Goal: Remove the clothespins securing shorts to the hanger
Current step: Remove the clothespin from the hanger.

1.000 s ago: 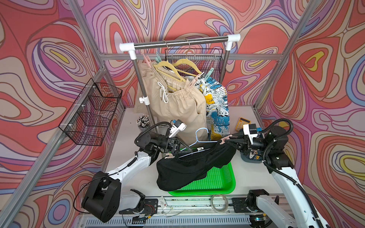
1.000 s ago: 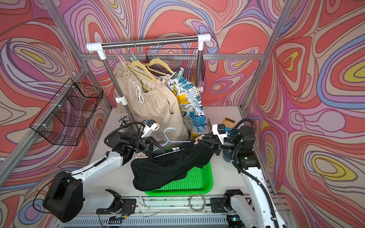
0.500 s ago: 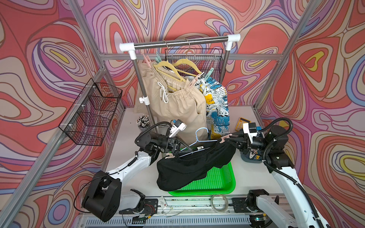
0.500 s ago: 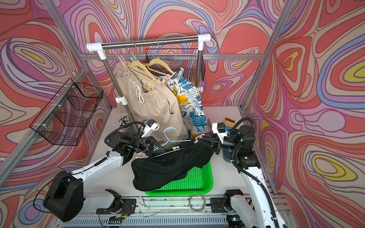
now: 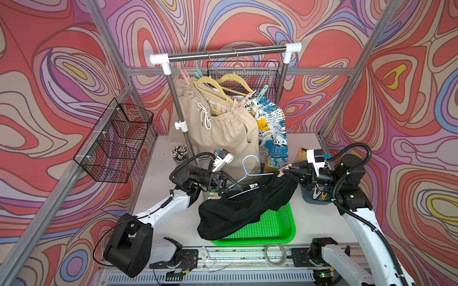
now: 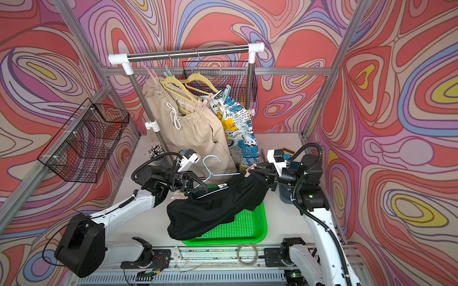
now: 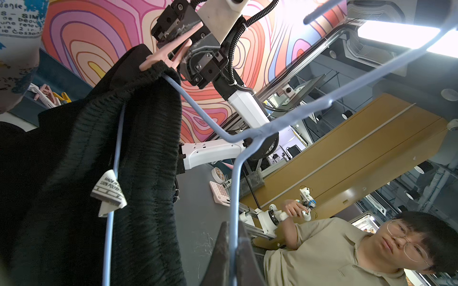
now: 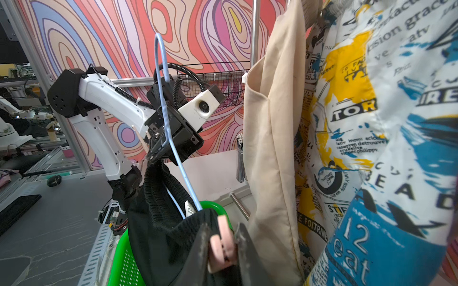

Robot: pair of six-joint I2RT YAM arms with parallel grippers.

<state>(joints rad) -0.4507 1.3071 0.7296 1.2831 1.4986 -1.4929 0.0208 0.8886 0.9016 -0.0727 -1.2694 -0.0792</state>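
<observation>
The right gripper (image 5: 289,170) pinches the tails of a pink pin (image 7: 164,54). The pin's long axis runs on from the fingers toward the hanger (image 7: 266,128), and its beak bites the black shorts (image 5: 238,210) at the hanger's end. The left gripper (image 5: 236,187), clamped on the wire toward the left end, steadies it. A pull straight back toward the right arm looks clear, though printed shorts (image 5: 272,138) hang just behind. A second pin (image 5: 214,197) sits beneath the left gripper; the shorts sag over the tray (image 5: 280,230).
</observation>
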